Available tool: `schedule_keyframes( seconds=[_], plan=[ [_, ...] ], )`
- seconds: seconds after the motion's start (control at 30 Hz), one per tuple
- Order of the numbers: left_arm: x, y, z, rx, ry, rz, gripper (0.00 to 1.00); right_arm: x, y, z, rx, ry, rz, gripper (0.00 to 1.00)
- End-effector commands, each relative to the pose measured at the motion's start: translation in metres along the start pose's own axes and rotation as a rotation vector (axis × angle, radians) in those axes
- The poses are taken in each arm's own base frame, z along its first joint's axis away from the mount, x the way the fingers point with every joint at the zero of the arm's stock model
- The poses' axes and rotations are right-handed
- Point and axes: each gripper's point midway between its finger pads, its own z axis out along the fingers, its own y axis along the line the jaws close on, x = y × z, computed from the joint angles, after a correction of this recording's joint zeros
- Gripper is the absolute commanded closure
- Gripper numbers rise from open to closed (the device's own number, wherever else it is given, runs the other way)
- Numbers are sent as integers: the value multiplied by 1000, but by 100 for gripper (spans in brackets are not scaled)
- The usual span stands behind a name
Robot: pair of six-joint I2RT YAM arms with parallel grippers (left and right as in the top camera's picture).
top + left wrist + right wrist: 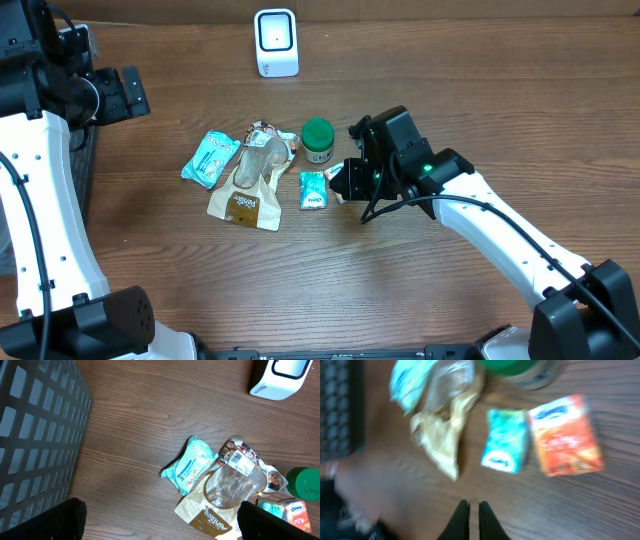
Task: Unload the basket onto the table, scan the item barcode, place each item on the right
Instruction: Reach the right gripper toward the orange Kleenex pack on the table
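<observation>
Your right gripper (470,519) is pinched together on nothing near the orange packet (565,435), which lies just beside the green-lidded jar (318,140). Your left gripper (162,517) gapes wide, well apart from that jar.

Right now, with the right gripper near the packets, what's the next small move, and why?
Probably open the right gripper: its fingers are shut on nothing, above bare wooden table, short of the orange rectangular packet and the small teal packet. Nothing is held yet to carry to the white box-shaped scanner.
</observation>
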Motion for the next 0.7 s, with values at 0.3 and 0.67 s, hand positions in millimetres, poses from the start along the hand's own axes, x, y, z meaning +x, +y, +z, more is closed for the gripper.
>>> schedule_keyframes(
  seconds=[0.3, 0.67],
  plan=[
    [-2, -4, -3, 11, -11, -3, 0, 11, -26, 54, 175, -3, 186, 96],
    [-2, -4, -3, 11, -11, -3, 0, 23, -46, 77, 225, 53, 239, 96]
  ],
)
